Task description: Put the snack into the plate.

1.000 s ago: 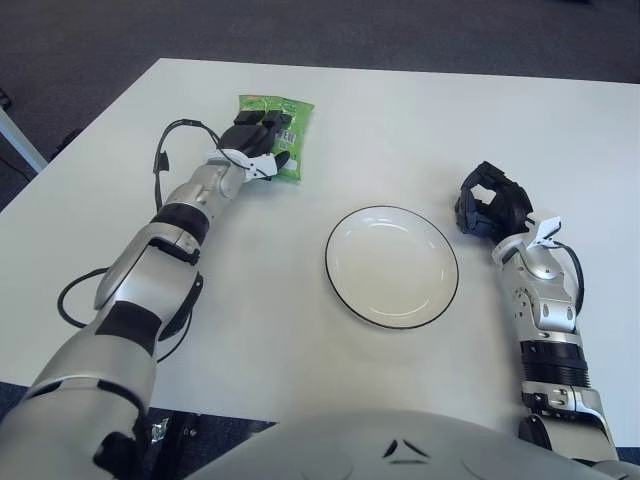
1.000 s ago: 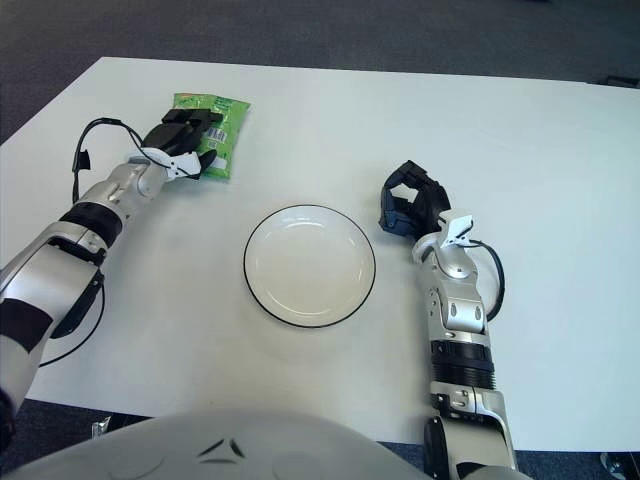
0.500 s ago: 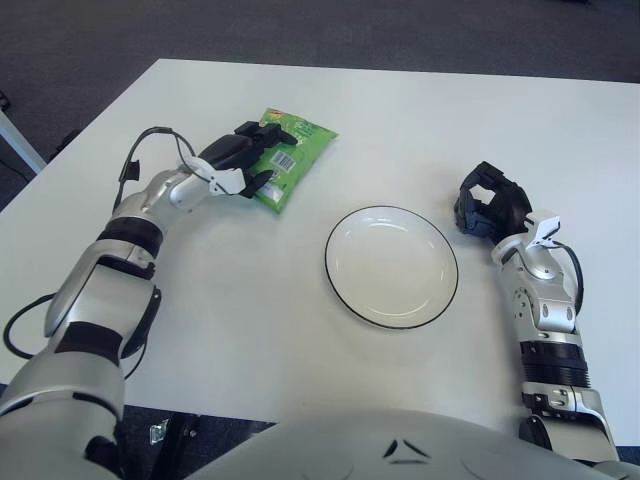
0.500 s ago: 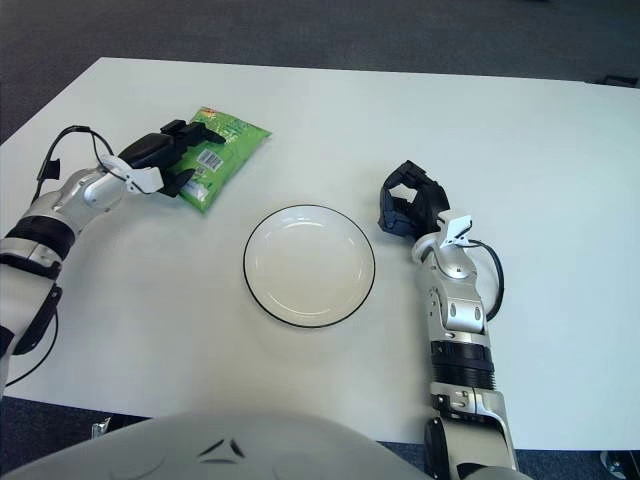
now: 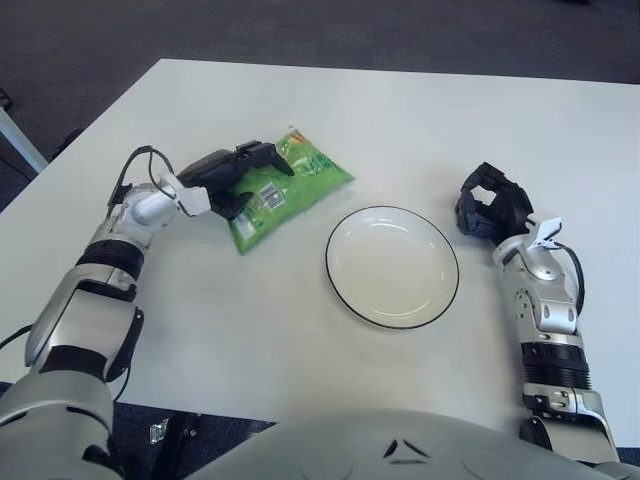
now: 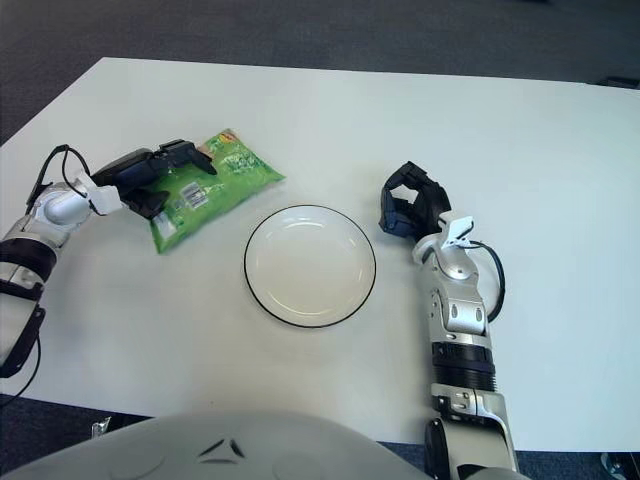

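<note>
Left of centre in the frame, your left hand (image 5: 232, 176) had its fingers clamped on the green snack bag (image 5: 285, 188), which sat just left of the plate (image 5: 392, 267), apparently skimming the white table (image 5: 300, 340). Your right hand (image 5: 492, 205), fingers curled around nothing, showed at the plate's right. The grasp was made; the carry over the rim and the release remained, the plate holding nothing.

Both arms are clad in silver-grey shells broken by black joint bands. Each robot hand, the left (image 5: 228, 176) at centre left of the frame and the right (image 5: 488, 204) at centre right, is black. Thin black cables are looped beside the white wrist pieces.
</note>
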Controlling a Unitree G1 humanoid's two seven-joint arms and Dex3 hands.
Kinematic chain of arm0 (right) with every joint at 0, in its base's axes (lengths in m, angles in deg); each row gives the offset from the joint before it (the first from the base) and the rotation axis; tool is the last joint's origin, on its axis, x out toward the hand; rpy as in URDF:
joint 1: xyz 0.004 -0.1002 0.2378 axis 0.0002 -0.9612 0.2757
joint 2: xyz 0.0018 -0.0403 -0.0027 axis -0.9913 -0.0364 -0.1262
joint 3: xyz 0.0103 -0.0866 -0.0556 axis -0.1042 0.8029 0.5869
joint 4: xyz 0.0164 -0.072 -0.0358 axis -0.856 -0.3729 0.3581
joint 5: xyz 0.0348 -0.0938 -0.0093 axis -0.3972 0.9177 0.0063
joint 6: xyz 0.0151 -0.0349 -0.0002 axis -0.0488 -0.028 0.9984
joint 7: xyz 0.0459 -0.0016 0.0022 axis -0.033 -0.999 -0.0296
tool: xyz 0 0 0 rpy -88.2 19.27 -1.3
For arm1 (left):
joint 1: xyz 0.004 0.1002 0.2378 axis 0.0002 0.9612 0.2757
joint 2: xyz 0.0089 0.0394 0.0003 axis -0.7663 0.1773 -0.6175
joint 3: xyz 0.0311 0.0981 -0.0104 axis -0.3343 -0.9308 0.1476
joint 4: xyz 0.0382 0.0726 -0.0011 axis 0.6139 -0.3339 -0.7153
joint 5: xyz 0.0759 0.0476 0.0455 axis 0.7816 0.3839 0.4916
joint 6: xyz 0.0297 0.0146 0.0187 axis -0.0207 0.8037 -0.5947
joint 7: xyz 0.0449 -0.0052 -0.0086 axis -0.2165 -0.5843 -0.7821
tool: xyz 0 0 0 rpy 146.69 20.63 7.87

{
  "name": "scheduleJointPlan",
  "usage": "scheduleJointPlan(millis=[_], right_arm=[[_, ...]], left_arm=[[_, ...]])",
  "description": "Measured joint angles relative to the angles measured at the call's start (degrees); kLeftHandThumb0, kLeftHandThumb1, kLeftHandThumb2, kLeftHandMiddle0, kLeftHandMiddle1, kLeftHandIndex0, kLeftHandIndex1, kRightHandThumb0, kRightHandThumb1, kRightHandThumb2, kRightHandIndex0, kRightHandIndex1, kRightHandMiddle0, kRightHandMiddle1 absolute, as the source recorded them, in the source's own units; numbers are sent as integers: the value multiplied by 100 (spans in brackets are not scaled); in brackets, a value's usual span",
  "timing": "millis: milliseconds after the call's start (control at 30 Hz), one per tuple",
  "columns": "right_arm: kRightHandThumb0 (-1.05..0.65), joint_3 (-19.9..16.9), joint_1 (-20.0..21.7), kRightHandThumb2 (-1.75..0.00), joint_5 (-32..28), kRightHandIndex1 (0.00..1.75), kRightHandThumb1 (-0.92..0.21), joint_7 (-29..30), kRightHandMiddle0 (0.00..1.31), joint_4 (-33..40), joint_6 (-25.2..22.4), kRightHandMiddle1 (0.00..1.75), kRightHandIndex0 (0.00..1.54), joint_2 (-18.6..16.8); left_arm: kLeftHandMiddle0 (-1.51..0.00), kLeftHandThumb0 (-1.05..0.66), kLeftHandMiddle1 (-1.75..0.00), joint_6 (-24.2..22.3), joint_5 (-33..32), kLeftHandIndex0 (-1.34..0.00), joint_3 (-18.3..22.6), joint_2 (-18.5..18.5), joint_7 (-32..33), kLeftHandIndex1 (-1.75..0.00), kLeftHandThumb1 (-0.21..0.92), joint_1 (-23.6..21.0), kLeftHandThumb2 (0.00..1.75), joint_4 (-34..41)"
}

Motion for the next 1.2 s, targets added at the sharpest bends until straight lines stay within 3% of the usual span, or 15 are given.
scheduleJointPlan(millis=[267,367,433,500,600,733,900,1033,1100,1133,1200], right_arm=[[-46,5,28,-123,1,175,-39,0,56,1,60,175,132,8],[-46,16,35,-123,2,175,-39,1,56,-23,42,175,132,6],[-46,23,30,-123,3,175,-39,3,56,-64,-3,175,132,3],[-46,24,30,-124,3,175,-38,5,56,-73,-3,175,132,0],[-46,22,53,-124,3,175,-38,8,56,-59,7,175,132,0],[-46,22,60,-124,2,175,-38,7,56,-53,31,175,132,4],[-46,28,67,-124,3,175,-38,4,56,-70,13,175,132,4],[-46,32,47,-124,3,175,-38,1,56,-87,-2,175,132,4],[-46,31,55,-124,2,175,-39,-1,56,-81,2,175,132,4],[-46,30,68,-124,1,175,-39,-1,56,-67,24,175,132,5],[-46,30,71,-123,0,175,-39,-1,56,-48,66,175,132,8]], left_arm=[[-70,-58,-137,-871,-1581,-63,426,326,-1855,-161,89,0,101,202],[-75,-57,-143,-1425,-2136,-65,787,500,-2583,-162,90,-9,98,221],[-76,-57,-144,-1631,-2201,-66,1045,568,-2655,-162,91,-63,96,137],[-76,-58,-143,-1631,-2028,-66,1244,574,-2410,-160,92,-138,95,78],[-69,-54,-138,-1543,-1603,-53,1427,564,-1760,-156,88,-222,90,124],[-59,-40,-133,-1590,-814,-30,1603,565,-731,-171,85,-142,68,621],[-57,-36,-132,-1975,284,-24,1751,629,454,-174,86,198,62,1699],[-56,-36,-132,-2296,759,-23,1780,683,997,-174,86,450,61,2298],[-44,-36,-136,-2455,1077,-22,1788,691,1290,-175,89,547,56,2502],[-38,-36,-137,-2555,1323,-21,1787,693,1532,-175,90,584,55,2579],[-30,-57,-138,-2777,1797,-11,1787,693,1972,-164,91,641,57,2713]])
